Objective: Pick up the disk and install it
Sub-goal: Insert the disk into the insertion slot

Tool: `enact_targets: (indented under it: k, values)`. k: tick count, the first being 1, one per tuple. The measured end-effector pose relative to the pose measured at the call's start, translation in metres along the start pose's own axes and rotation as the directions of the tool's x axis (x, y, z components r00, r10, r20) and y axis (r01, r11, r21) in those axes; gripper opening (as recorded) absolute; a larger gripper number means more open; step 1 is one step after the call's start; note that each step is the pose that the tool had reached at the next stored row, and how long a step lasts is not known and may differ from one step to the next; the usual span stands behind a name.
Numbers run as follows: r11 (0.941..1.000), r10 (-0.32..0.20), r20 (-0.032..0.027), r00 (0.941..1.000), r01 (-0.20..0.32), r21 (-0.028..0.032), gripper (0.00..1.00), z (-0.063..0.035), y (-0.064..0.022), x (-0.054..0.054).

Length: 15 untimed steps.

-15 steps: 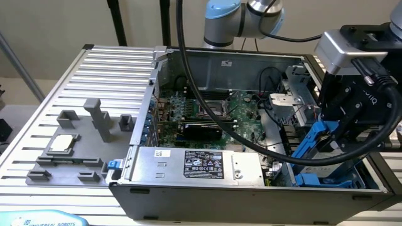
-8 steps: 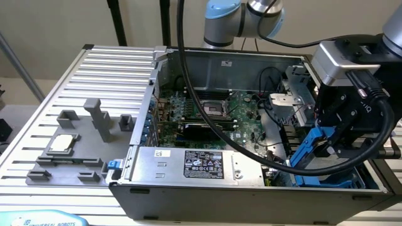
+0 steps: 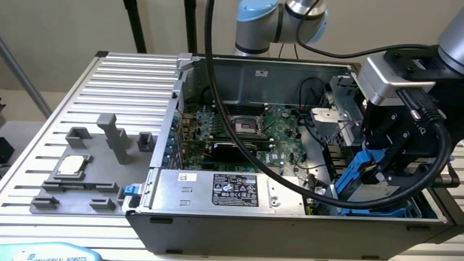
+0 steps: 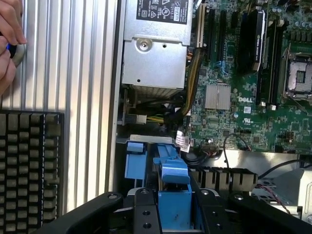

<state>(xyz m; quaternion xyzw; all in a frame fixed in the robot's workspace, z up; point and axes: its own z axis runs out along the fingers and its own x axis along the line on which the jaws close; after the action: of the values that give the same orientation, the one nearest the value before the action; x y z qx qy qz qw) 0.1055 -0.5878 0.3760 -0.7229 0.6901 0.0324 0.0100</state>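
One disk is in hand. The gripper has its jaws clenched on the disk's blue frame, one jaw on each side. The disk is carried on edge and tilted, which I judge suits sliding it into a slot rather than laying it flat.

The disk is inside the computer case, low in the corner of the case at the exterior view's right. It hangs just above a blue drive bracket; whether the two touch cannot be told.

Just beside that corner, inside the case, stands the grey power box. Its wire bundle runs down towards the bracket, so the approach looks tight.

Deeper in the case lies the green circuit board, apart from the disk. A thick black cable from the arm crosses over the open case.

Outside the case, the ribbed table carries a grey holder with a small silver chip, well apart from the gripper. A person's hand rests on the table outside the case.
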Motion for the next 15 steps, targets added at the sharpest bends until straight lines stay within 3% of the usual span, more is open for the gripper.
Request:
enact_targets:
  k: [10,15]
  values:
    - [1.0,-0.007,0.0011,1.0,0.007,-0.0002,0.33,0.0099,-0.0004,0.0022]
    - [1.0,-0.008,0.0008,1.0,0.008,-0.0004,0.47,0.0103,-0.0002,0.0023]
